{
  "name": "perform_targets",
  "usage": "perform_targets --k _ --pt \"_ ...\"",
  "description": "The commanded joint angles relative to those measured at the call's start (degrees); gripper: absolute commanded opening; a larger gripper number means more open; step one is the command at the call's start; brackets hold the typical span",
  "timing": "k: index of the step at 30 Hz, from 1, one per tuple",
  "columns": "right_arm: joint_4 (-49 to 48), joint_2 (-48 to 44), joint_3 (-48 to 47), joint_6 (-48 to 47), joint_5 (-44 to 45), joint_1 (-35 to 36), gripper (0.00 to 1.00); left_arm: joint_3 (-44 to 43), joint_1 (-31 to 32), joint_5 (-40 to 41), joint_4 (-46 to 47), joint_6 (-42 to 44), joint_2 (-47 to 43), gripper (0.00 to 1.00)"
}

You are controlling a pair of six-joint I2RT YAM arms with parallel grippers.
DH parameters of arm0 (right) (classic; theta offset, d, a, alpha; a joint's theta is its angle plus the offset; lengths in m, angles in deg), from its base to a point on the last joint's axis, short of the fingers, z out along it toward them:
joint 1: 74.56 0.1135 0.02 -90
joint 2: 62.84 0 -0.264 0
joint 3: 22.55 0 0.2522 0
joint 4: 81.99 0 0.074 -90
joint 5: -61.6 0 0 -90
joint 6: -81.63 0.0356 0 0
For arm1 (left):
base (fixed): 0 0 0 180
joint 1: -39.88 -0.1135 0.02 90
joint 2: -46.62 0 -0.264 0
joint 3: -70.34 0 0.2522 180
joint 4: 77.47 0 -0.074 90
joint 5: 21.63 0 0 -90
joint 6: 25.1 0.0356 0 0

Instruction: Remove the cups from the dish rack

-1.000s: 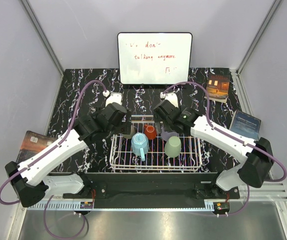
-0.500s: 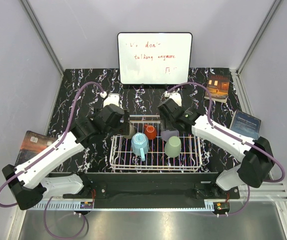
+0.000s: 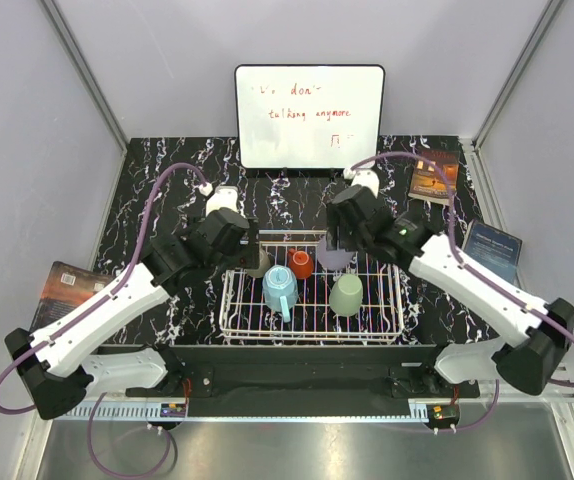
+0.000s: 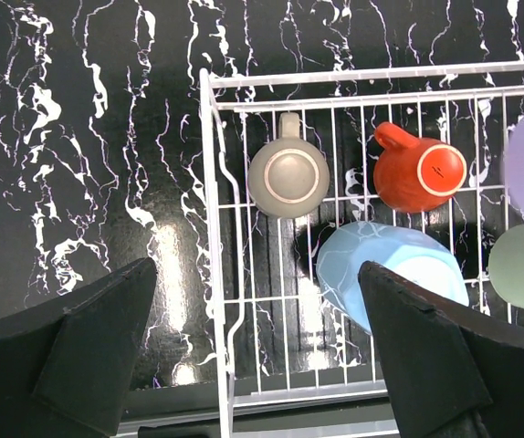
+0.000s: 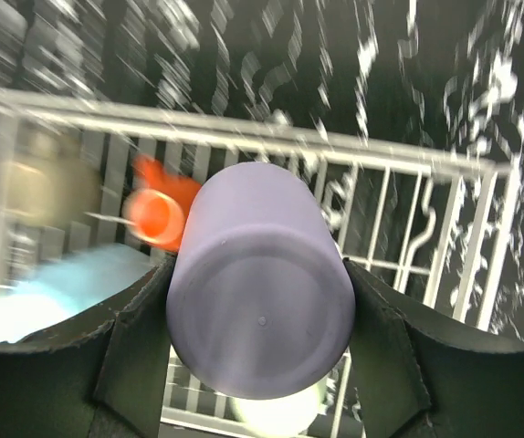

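Now the right gripper point(image 5: 260, 315) has clamped the lavender tumbler point(image 5: 260, 265) and seemingly lifted it off the rack's point(image 5: 408, 153) far edge: first cup leaving; left gripper point(image 4: 257, 301) hovers wide open

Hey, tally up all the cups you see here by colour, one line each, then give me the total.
lavender tumbler: 1
sage-green tumbler: 1
light blue mug: 1
red-orange cup: 1
grey-brown cup: 1
Total: 5
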Motion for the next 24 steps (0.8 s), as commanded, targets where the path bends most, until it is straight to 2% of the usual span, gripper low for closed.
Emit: perform_targets --k 1,5,8,9,10,15,18,19,21,24 --pt "0.27 -4.17 -10.49 -0.59 0.81 -0.21 0.0 -3.61 0.03 3.06 2.72 -1.44 -0.62 0.99" --pt "-2.62 -7.33 -12.62 2.13 -3.12 -3.27 0.0 -4.41 -0.32 3.24 5.0 -2.67 -2.9 0.99" --pt "-12.01 -12.16 -6.48 6.78 -15.76 -11.7 0.0 -2.39 -2.52 -2.28 10.79 -3.9 -7.55 0.99" --pt "-14.82 -13.31 -2.89 10.01 -23.72 -13.81 0.0 -1.0 -3.48 -4.22 14.11 -4.78 -10.09 0.99" --pt "-20.24 -15.06 -1.21 11.61 -27.36 -17.05 0.0 -0.37 -5.41 -8.06 15.71 -5.31 -11.16 0.99" --pt "-34.6 -15.78 6.26 20.83 -42.92 -19.1 0.0 2.7 -10.08 -20.39 26.07 -7.07 -15.03 0.99" --pt "-47.94 -15.17 11.0 28.29 -50.39 -19.37 0.0 4.37 -11.14 -27.69 32.4 -7.42 -15.91 0.99" --pt "-55.12 -14.56 12.25 30.5 -52.08 -19.37 0.0 4.9 -11.22 -30.92 33.91 -7.59 -16.0 0.99" --pt "-63.23 -13.33 14.79 35.5 -55.16 -19.37 0.0 6.57 -11.31 -32.44 37.86 -8.47 -16.52 0.99" --pt "-66.87 -12.18 15.95 38.08 -56.84 -19.46 0.0 8.42 -11.4 -32.19 40.77 -9.35 -17.4 0.99"
